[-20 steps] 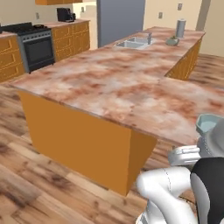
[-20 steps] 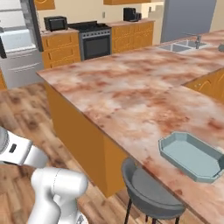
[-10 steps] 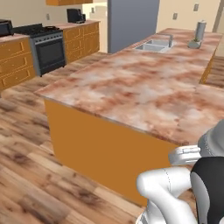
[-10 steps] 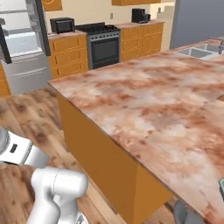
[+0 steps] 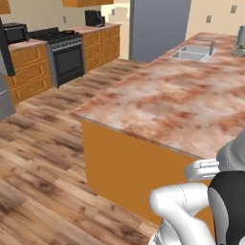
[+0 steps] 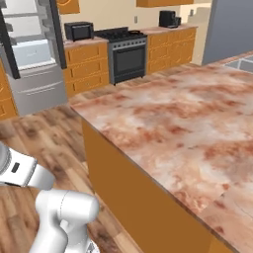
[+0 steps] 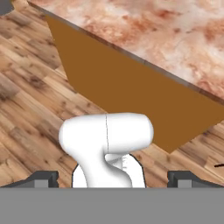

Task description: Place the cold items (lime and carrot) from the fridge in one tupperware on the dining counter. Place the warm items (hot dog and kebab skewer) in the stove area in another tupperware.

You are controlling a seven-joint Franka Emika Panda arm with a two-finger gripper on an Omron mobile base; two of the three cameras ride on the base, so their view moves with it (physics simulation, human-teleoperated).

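My gripper [image 7: 113, 179] is open, its two dark fingertips [image 7: 43, 178] wide apart with nothing between them, pointing down at the wood floor beside the dining counter [image 7: 153, 22]. The counter's marbled top [image 5: 182, 105] [image 6: 188, 113] stretches ahead. The fridge [image 6: 34, 54] stands open at the far left, with white shelves inside. The black stove [image 5: 67, 52] [image 6: 126, 52] sits against the back wall between wooden cabinets. The lime, carrot, hot dog, kebab skewer and tupperware are out of view.
A sink [image 5: 194, 53] is set in the counter's far end. A tall grey panel [image 5: 158, 28] rises behind it. A microwave [image 6: 79, 30] rests on the back cabinets. Open wood floor [image 5: 43, 158] lies left of the counter's orange side panel [image 5: 129, 167].
The whole picture has shifted: the base has moved, bringing the stove and open fridge closer and sliding the counter to the right. The tupperware seen earlier on the counter has left the view.
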